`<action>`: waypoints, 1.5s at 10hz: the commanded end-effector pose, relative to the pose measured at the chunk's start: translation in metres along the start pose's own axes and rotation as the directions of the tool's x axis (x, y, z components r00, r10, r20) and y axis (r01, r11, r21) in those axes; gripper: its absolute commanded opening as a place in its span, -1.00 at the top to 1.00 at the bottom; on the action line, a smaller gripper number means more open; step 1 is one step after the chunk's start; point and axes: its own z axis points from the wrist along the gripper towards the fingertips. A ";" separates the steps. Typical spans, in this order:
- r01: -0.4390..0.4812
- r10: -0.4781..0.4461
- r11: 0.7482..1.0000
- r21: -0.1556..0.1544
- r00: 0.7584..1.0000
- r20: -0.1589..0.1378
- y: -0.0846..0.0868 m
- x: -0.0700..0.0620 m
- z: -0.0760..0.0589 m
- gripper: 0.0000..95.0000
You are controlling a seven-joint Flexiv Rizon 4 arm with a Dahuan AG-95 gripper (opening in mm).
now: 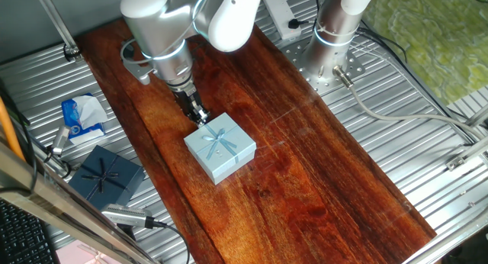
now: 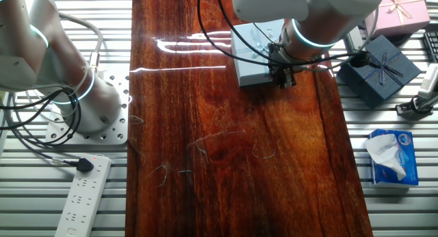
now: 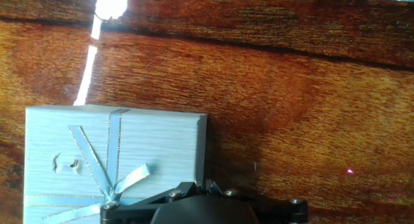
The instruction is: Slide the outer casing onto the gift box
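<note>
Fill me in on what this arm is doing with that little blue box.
The arm's gripper is down at one edge of the light blue sleeve with the ribbon bow, which sits flat on the wooden tabletop. No inner tray is visible in any view, so the sleeve may already be over it, though that cannot be confirmed. The fingers are closed. A dark navy box and a tissue pack lie off to the side, untouched.
</note>
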 end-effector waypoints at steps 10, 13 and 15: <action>-0.025 0.025 1.000 -0.012 0.999 -0.020 0.012 0.002 -0.022 1.00; -0.043 0.043 0.999 -0.014 0.999 -0.025 0.025 -0.001 -0.029 1.00; -0.055 0.054 0.998 -0.025 0.998 -0.032 0.032 -0.004 -0.036 1.00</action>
